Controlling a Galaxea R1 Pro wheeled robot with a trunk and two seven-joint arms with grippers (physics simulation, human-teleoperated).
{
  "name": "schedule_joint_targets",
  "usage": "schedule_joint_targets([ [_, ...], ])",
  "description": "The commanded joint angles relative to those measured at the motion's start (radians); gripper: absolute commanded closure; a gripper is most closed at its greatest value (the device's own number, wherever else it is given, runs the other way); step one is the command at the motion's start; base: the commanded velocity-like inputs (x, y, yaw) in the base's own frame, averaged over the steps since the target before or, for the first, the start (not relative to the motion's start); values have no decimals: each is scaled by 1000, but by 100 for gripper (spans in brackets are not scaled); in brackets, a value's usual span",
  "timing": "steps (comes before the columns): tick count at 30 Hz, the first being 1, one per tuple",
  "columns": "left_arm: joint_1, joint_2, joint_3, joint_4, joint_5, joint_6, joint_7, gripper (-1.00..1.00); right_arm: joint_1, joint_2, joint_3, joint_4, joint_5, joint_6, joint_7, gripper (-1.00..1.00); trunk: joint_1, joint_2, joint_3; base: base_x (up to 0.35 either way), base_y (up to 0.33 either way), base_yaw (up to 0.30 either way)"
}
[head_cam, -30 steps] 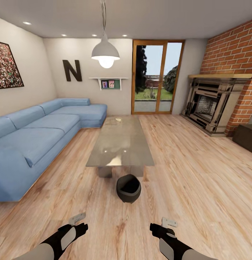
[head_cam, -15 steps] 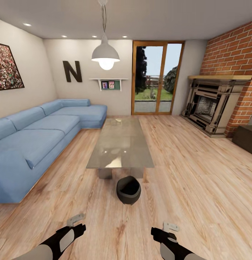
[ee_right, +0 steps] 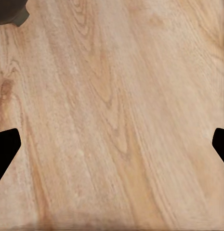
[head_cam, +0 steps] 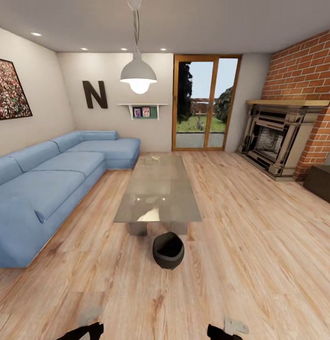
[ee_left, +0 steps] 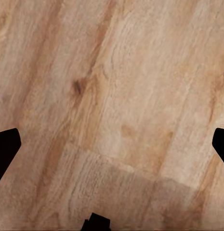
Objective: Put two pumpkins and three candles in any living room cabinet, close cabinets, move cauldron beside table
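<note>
- The cauldron (head_cam: 168, 250) sat upright on the wood floor (head_cam: 250, 264) just beside the near end of the table (head_cam: 158, 191), apparently close enough to count as next to it.
- The left pincer (ee_left: 112, 144) and right pincer (ee_right: 112, 144) hung spread and empty over bare planks.
- A dark cabinet (head_cam: 321, 182) stood far right, its front shut as far as could be seen.

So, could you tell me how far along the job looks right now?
Looks done: the cauldron stands on the floor beside the table. In hand: nothing; both grippers are open over bare planks. Left: I see no pumpkins or candles, and little of the dark cabinet shows.
</note>
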Motion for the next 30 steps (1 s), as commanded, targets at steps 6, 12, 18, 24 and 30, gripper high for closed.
schedule_joint_targets([
  [6,64,7,-10,2,-30,-29,3,-100,57,0,9,2,-7,-28,-4,-100,-23,42,18,0,0,0],
  [12,124,2,-10,4,-75,-88,3,-100,106,0,9,3,-8,-51,-4,-100,-35,63,27,0,0,0],
  [18,166,14,-10,4,-81,-96,2,-100,121,0,8,5,-8,-78,-4,-100,-58,105,46,0,0,0],
  [24,209,23,-11,4,-83,-127,2,-100,121,0,8,12,-8,-90,-4,-100,-81,147,65,0,0,0],
  [30,242,42,-11,5,-85,-151,2,-100,122,0,9,17,-7,-95,-4,-100,-104,189,84,0,0,0],
])
